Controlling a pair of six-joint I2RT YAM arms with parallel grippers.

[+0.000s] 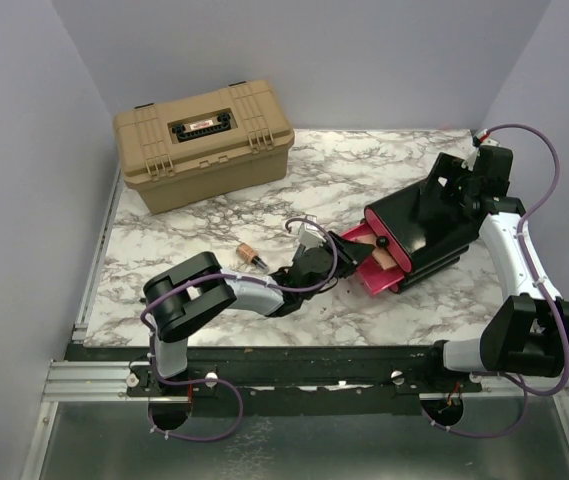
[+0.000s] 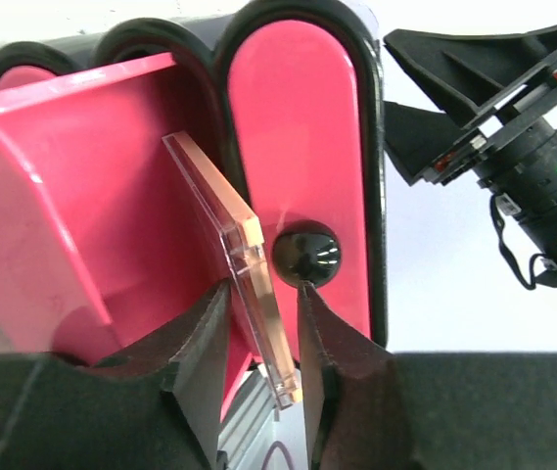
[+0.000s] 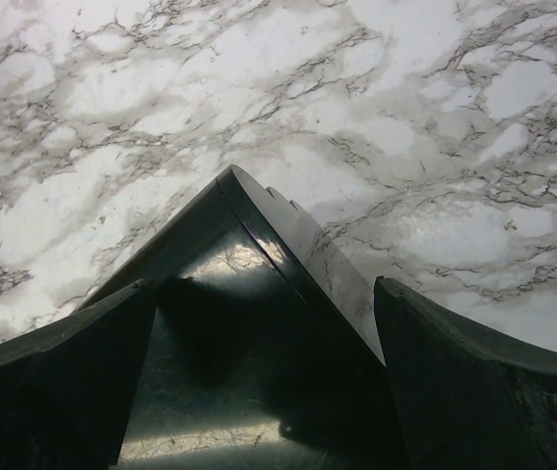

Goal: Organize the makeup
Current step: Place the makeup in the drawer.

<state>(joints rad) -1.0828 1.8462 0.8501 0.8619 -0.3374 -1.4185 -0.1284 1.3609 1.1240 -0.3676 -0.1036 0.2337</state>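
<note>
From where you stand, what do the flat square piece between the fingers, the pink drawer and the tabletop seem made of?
The flat square compact looks like clear glossy plastic over a copper-pink layer: its edge is see-through. The pink drawer seems smooth moulded plastic, with soft shine on its curves. The tabletop shows grey-veined white marble; real stone or printed laminate, I cannot tell.

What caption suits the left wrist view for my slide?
Left fingers flank a flat copper-pink compact seen edge-on in the pink drawer, beside the black knob of the closed drawer above.

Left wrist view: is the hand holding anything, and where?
Flat compact, lower edge between the fingers of the left hand; whether gripped cannot be told.
</note>
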